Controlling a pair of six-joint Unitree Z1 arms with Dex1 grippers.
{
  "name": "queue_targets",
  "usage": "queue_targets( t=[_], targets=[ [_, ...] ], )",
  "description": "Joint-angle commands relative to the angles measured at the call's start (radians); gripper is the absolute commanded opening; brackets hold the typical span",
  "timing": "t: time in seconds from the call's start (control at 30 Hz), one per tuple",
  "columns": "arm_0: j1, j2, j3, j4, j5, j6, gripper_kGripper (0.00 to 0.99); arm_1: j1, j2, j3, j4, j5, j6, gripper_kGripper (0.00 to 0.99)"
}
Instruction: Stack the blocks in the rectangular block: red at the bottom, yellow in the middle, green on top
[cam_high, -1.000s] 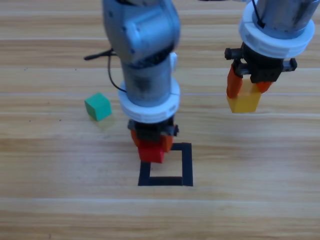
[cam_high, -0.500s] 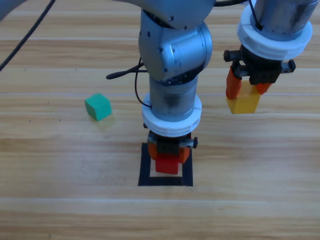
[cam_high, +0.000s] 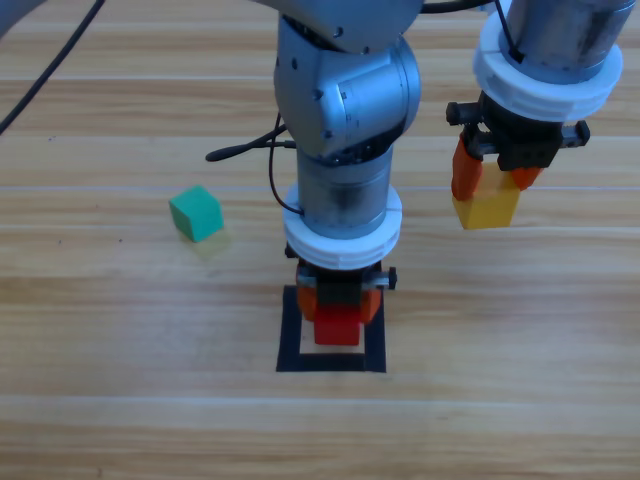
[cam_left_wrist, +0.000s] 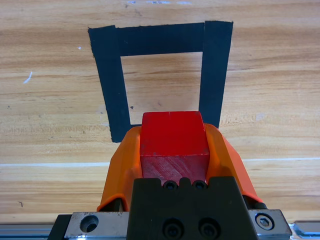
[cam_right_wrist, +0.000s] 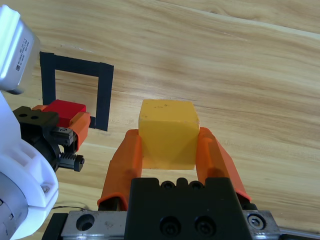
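Off to the left of both jaws we see the green cube (cam_high: 195, 213) sitting alone on the surface (cam_high: 100, 400). In the middle, the left gripper (cam_high: 339, 312) has its jaws clamped on the red cube (cam_left_wrist: 173, 142), held over the black tape square (cam_left_wrist: 162, 40), whose hollow shows just ahead of the jaws. To the right, our right gripper (cam_high: 493, 187) grips the yellow cube (cam_right_wrist: 168, 132) tight, well apart from the square.
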Motion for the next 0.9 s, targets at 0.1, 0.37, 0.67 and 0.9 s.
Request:
queue_targets(
  t=[0.1,0.37,0.67,0.9],
  targets=[
    [0.049,0.051,-0.003,0.008,-0.009,0.001,0.055,0.023,0.092,-0.012,0.015,-0.006,-0.012,0.000],
    [0.052,0.056,0.003,0.007,-0.012,-0.004,0.055,0.023,0.095,-0.015,0.015,-0.008,-0.012,0.000],
    [0.051,0.076,-0.009,0.002,-0.014,-0.028,0.057,0.023,0.095,-0.017,0.015,-0.009,-0.013,0.000],
    [0.046,0.085,-0.015,-0.001,-0.009,-0.039,0.058,0.023,0.095,-0.015,0.015,-0.011,-0.013,0.000]
  ],
)
